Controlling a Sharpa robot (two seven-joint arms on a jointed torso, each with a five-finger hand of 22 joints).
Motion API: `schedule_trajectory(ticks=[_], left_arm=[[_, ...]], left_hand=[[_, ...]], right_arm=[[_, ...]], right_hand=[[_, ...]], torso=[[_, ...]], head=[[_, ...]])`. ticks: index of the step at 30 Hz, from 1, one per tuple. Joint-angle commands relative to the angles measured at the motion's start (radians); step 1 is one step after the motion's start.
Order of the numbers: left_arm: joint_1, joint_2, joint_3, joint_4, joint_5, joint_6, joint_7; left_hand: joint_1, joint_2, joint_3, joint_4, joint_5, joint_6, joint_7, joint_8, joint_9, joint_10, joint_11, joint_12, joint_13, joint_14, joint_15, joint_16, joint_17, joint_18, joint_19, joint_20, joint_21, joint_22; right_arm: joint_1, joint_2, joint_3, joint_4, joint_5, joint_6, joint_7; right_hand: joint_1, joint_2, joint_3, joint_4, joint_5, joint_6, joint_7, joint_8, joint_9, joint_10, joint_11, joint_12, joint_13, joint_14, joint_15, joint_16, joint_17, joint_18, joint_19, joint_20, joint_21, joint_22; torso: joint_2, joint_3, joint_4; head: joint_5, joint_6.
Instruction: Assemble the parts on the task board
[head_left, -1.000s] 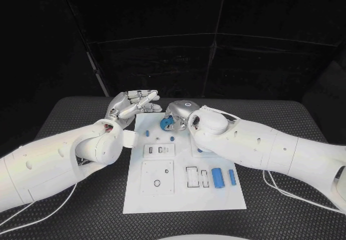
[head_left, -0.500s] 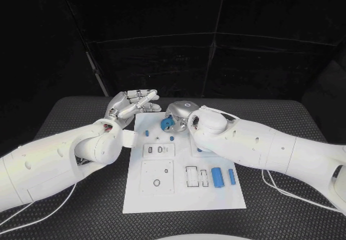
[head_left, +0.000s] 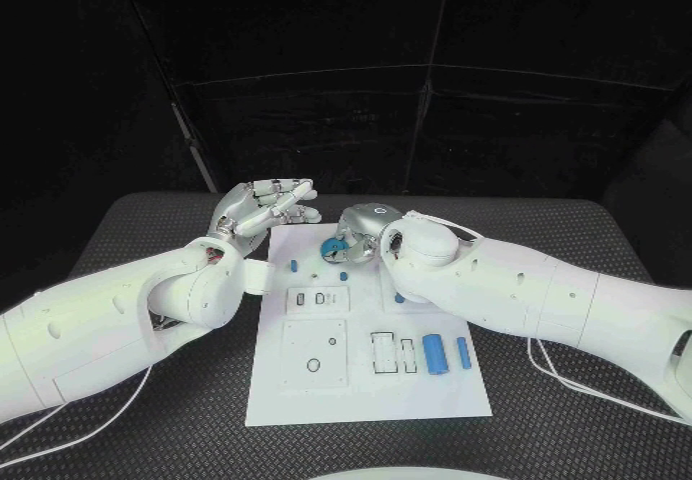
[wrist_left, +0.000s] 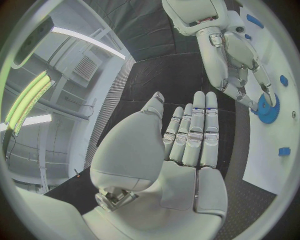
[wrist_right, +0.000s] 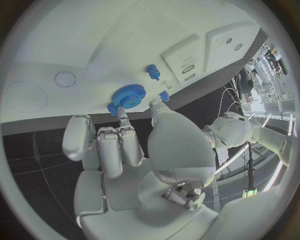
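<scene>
Before me the black worktop (head_left: 159, 225) carries the white task board (head_left: 361, 395) lying flat at its middle, with thin white cables (head_left: 577, 385) trailing across its surface.

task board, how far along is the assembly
Early, by the look of it. Done: nothing clearly, and the slots mid-board are empty. In hand: the right hand pinches a blue gear at the far end of the task board. The left hand hovers open beside the board, holding nothing. Left: two blue cylinders and a few small blue parts lie loose.
</scene>
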Motion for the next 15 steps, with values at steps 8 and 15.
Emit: schedule_trajectory(ticks=[8, 15], left_arm=[[0.002, -0.002, 0.001, 0.002, -0.004, 0.009, 0.002], [0.001, -0.004, 0.001, 0.003, -0.004, 0.008, 0.001]], left_hand=[[0.011, 0.003, -0.001, -0.007, -0.004, -0.002, 0.005, -0.004, -0.001, -0.004, 0.003, -0.005, -0.001, -0.005, 0.005, -0.007, 0.003, 0.012, -0.001, 0.004, -0.005, -0.002], [0.013, 0.003, -0.001, -0.009, -0.004, -0.002, 0.005, -0.005, -0.001, -0.005, 0.004, -0.006, -0.001, -0.004, 0.005, -0.008, 0.004, 0.012, -0.001, 0.004, -0.005, -0.003]], right_arm=[[0.002, -0.022, 0.000, 0.019, 0.052, 0.024, -0.014], [0.001, -0.067, 0.000, 0.058, 0.062, -0.077, -0.002]], right_hand=[[0.016, 0.000, -0.019, -0.014, 0.010, 0.009, 0.000, -0.006, -0.002, 0.041, -0.002, 0.005, 0.170, 0.098, 0.001, 0.006, 0.235, -0.018, 0.007, -0.001, 0.006, 0.005], [0.030, 0.004, -0.029, -0.017, 0.021, -0.002, 0.003, -0.015, -0.004, 0.042, 0.000, 0.007, 0.172, 0.098, 0.002, 0.006, 0.237, -0.019, 0.009, 0.000, 0.008, 0.009]], torso=[[-0.001, 0.0008, 0.0007], [-0.001, 0.0013, -0.0007]], head=[[-0.001, -0.002], [0.000, 0.001]])
